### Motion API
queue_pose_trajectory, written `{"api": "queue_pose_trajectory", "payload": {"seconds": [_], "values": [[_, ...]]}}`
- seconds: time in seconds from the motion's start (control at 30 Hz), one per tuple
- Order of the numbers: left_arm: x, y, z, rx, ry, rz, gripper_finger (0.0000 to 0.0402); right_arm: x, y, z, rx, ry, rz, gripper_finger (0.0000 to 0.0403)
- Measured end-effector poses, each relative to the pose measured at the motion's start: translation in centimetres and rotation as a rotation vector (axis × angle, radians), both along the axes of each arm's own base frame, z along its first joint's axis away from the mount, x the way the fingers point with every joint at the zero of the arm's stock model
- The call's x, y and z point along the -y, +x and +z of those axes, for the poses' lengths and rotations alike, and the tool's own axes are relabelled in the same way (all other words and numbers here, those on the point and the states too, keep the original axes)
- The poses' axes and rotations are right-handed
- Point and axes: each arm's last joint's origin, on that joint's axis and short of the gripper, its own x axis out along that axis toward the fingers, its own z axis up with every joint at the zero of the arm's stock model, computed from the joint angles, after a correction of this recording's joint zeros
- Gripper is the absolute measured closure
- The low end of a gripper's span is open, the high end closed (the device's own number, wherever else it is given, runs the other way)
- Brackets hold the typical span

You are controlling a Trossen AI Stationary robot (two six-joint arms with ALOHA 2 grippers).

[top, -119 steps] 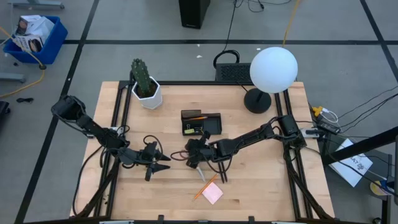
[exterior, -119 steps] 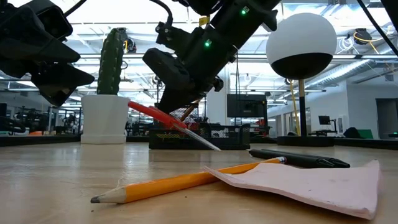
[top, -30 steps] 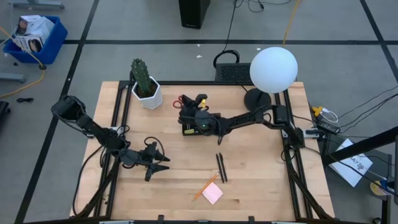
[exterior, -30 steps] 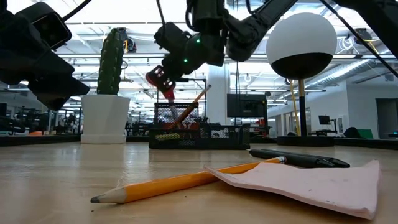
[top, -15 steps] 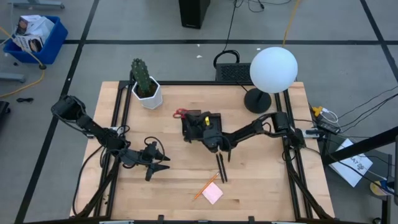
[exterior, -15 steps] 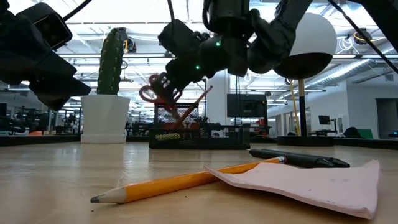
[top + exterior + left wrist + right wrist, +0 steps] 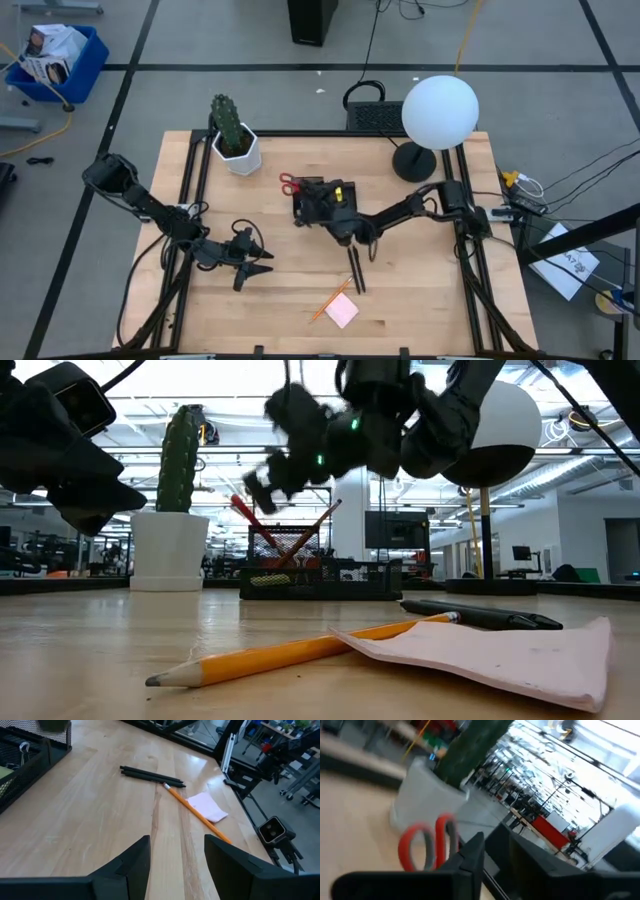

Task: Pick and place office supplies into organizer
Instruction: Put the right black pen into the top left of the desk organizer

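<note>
I found my right claw (image 7: 318, 196) released just above the red-handled steel scissors (image 7: 291, 183), propped in the black mesh organizer (image 7: 346, 190) beneath it, so I judged a straight upward retreat safest.

- I see grey floor (image 7: 150, 40) around the wooden surface (image 7: 270, 300), crossed by dark lines.
- A blue bin (image 7: 55, 60) sits on the floor at one far corner.
- A dark cabinet (image 7: 312, 20) stands beyond the far edge.
- Across the room I see long ceiling lights (image 7: 560, 460), desks and monitors (image 7: 522, 553).
</note>
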Motion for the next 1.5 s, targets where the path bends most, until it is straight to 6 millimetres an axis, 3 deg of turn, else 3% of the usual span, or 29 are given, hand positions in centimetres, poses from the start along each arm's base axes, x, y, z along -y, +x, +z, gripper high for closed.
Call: {"api": "queue_pose_trajectory", "payload": {"seconds": [0.13,0.27,0.4,0.53,0.77,1.0,1.23,1.37,1.5], "values": [[0.0,0.0,0.0,-0.001,0.001,0.000,0.0213,-1.7,-0.8,2.1,0.196,0.081,-0.071,0.0288],[0.0,0.0,-0.1,-0.010,0.007,0.000,0.0213,-4.6,-1.7,3.1,0.107,0.086,-0.129,0.0281],[0.0,0.0,-0.1,-0.013,0.010,0.000,0.0213,-7.8,-2.7,3.9,0.041,0.068,-0.108,0.0289],[0.0,0.0,-0.2,-0.015,0.016,0.002,0.0213,-8.9,-3.8,6.7,0.158,0.144,-0.145,0.0299],[-0.1,-0.1,-0.2,-0.020,0.005,0.006,0.0213,-13.2,-6.4,8.5,0.222,0.222,-0.117,0.0324],[-0.1,-0.1,-0.2,-0.021,-0.009,0.012,0.0213,-18.8,-9.8,8.8,0.363,0.374,-0.044,0.0346],[0.0,0.0,-0.1,-0.009,-0.016,0.019,0.0213,-22.7,-12.4,8.8,0.471,0.515,0.112,0.0365],[0.0,0.0,0.1,0.005,-0.026,0.019,0.0213,-24.1,-13.2,8.8,0.450,0.528,0.257,0.0367],[0.0,0.0,0.1,0.005,-0.026,0.019,0.0213,-24.4,-14.0,8.7,0.459,0.526,0.135,0.0368]]}}
